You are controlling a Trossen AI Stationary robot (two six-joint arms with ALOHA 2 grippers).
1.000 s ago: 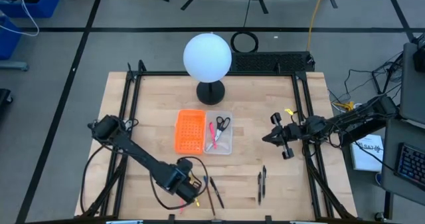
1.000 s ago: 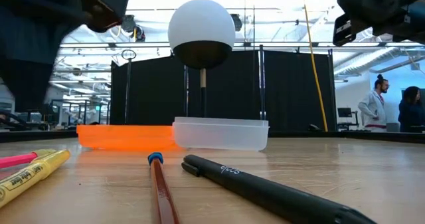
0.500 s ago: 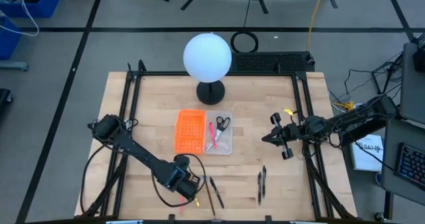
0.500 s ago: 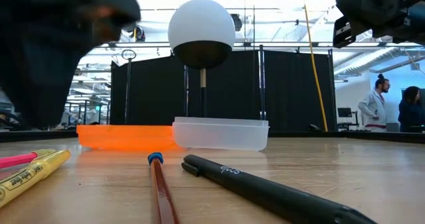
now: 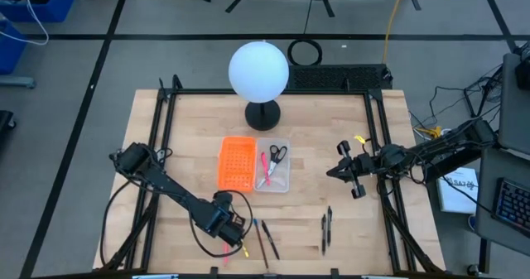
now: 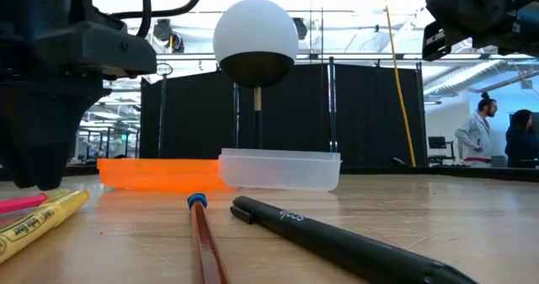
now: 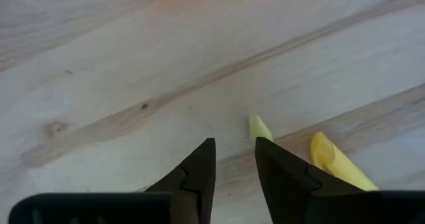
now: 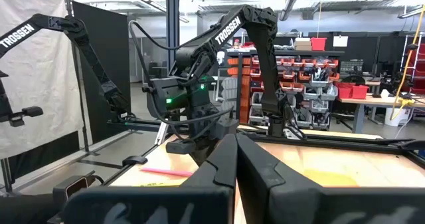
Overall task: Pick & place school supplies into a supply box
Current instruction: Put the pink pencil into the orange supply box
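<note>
My left gripper [image 7: 234, 144] hangs open, pointing down, low over the table's near left part [image 5: 225, 223]. Nothing is between its fingers. A yellow highlighter [image 6: 42, 221] and a pink pen [image 6: 18, 203] lie just beside it; the highlighter's tip [image 7: 260, 127] shows next to one finger. A blue-capped pencil [image 6: 202, 233] and a black pen [image 6: 337, 242] lie flat to their right. The clear supply box [image 5: 273, 165] holds black-handled scissors [image 5: 278, 153] and a pink pen [image 5: 265, 170]. My right gripper [image 5: 341, 171] waits shut, raised at the table's right edge.
An orange perforated tray [image 5: 236, 163] stands against the supply box's left side. A white globe lamp [image 5: 258, 70] on a black base stands behind both. Two dark pens [image 5: 325, 229] lie near the front right. Black frame rails [image 5: 161, 138] run along the table's sides.
My left gripper has come down toward the table beside the yellow highlighter and the pink pen, and has shifted slightly toward the far left. The pens, the pencil and both trays lie as before.
</note>
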